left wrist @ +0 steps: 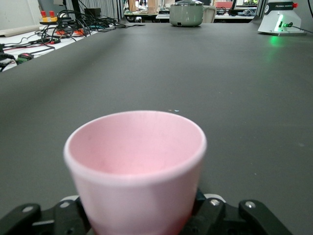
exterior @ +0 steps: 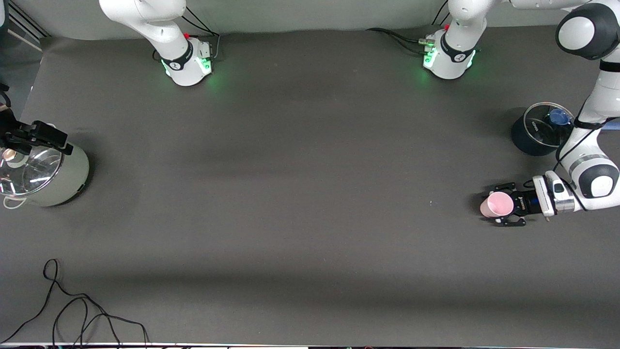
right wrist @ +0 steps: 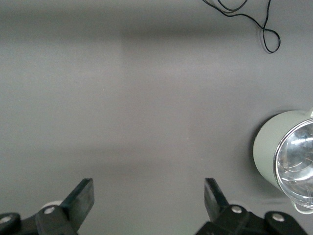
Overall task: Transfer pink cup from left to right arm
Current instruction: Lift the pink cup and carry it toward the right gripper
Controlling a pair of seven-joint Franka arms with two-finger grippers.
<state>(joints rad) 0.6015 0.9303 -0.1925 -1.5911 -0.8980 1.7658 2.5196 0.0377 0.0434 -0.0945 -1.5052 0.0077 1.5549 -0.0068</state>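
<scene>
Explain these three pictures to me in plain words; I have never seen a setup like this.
Two white robot arms stand at a dark table. The wide picture comes from a high camera facing them; the other two come from cameras on each arm's wrist. The left gripper, at the left arm's end of the table, has its jaws around the pink cup, which fills the left wrist view. Beside that arm stands a dark pot with a glass lid. The right gripper hangs with jaws open over the table at the right arm's end, next to a pale green pot with a glass lid. A black cable lies nearer the front camera.
</scene>
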